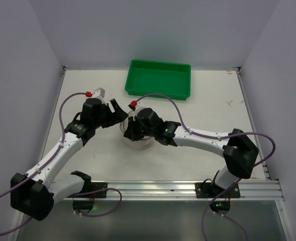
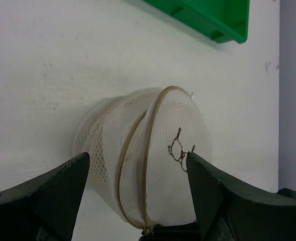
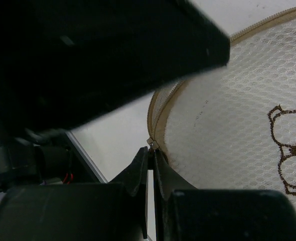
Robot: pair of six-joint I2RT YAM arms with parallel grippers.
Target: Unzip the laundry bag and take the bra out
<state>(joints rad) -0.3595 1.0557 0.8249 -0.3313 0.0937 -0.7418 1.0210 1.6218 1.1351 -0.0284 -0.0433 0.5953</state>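
Note:
The laundry bag (image 1: 139, 144) is a round cream mesh pouch standing on edge on the white table between the two grippers. In the left wrist view the bag (image 2: 173, 170) shows its tan zipper parted into a narrow slit, with a brown bra outline on one face. My left gripper (image 2: 138, 158) is open, one finger on each side of the bag, not pressing it. My right gripper (image 3: 152, 150) is shut on the small zipper pull (image 3: 153, 144) at the bag's rim (image 3: 238, 120). The bra is hidden; only white fabric shows in the slit.
A green rectangular tray (image 1: 158, 79) stands at the back centre of the table and also shows in the left wrist view (image 2: 208, 17). The left gripper's black body (image 3: 88, 55) hangs close over the right gripper. White walls enclose the table's sides.

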